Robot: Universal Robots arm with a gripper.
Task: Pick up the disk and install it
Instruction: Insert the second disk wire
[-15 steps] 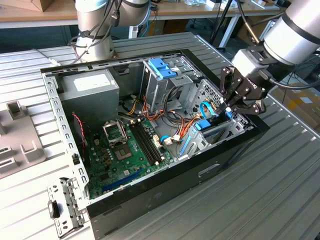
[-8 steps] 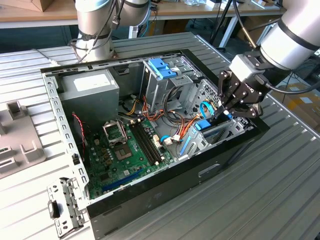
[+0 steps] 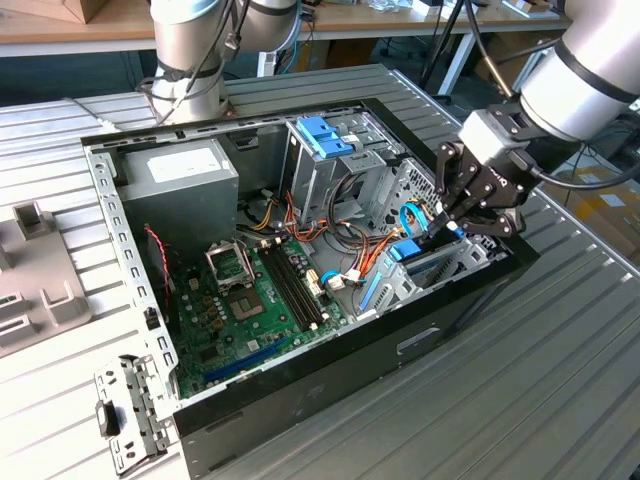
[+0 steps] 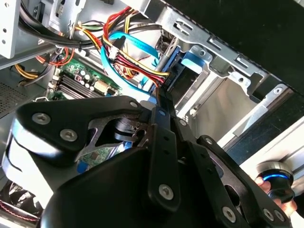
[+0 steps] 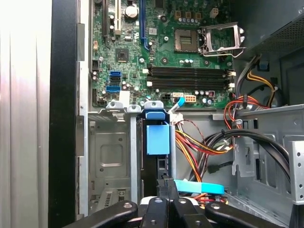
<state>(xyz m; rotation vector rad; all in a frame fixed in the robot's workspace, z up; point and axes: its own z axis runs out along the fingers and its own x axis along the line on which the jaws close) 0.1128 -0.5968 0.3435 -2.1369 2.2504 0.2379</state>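
Note:
The disk (image 3: 412,250) stands on edge in a slot of the low metal bay at the case's front corner, at the exterior view's right. Its light-blue carrier rail (image 5: 157,140) faces up, with the dark body below it. My gripper (image 3: 447,222) is right above that bay. The fingers are shut together, a thin dark pair (image 5: 166,184) at the disk's near end. In the second wrist view the fingertips (image 4: 159,95) reach down to the blue rail (image 4: 183,71). I cannot tell whether they touch the disk or only hover at it.
The open computer case (image 3: 400,335) lies on a ribbed metal table. Inside are the motherboard (image 3: 250,300), power supply (image 3: 180,170), a tall drive cage with a blue bracket (image 3: 322,135) and loose cables (image 5: 199,147). A hand (image 4: 275,187) holds a small device outside the case.

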